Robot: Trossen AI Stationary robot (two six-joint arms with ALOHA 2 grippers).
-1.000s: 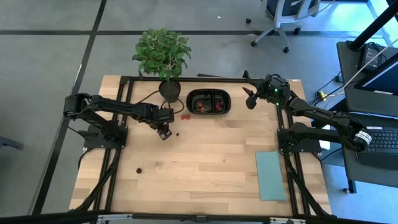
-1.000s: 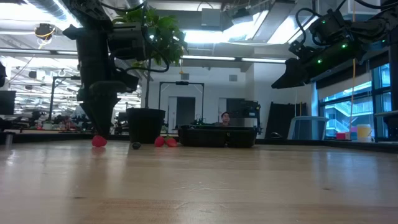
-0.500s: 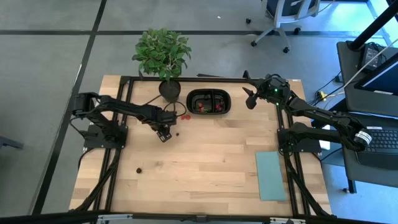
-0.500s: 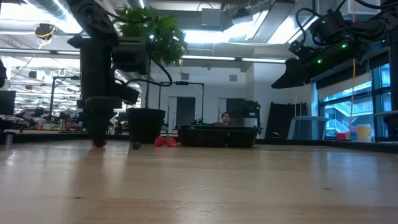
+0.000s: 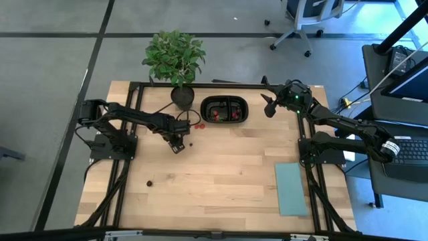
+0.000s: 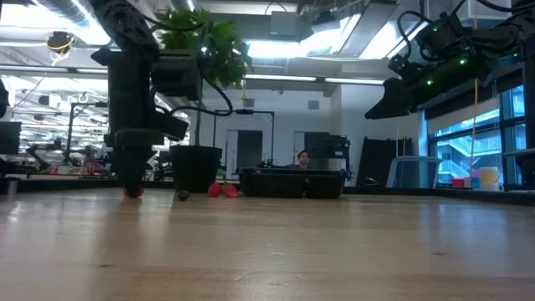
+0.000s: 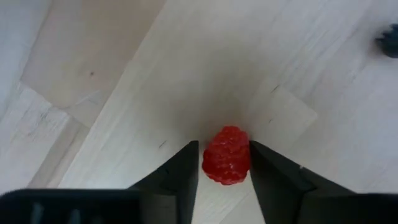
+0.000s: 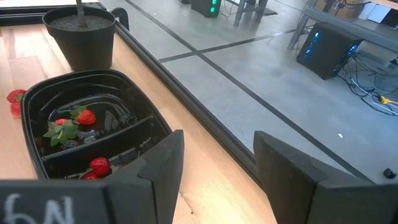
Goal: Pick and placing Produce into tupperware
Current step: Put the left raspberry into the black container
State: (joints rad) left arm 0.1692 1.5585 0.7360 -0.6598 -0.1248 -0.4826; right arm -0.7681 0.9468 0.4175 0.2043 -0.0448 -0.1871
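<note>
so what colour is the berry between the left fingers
Bright red, bumpy like a raspberry; the left wrist view shows it best.

Robotics lab in an open-plan office: wooden desk (image 5: 221, 167) on a black frame, grey floor, office chair (image 5: 302, 20), laptop (image 5: 408, 150), ceiling ducts (image 6: 75, 17), equipment benches behind.

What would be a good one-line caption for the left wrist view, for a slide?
Left gripper down at the wooden table, its fingers flanking a red raspberry.
</note>
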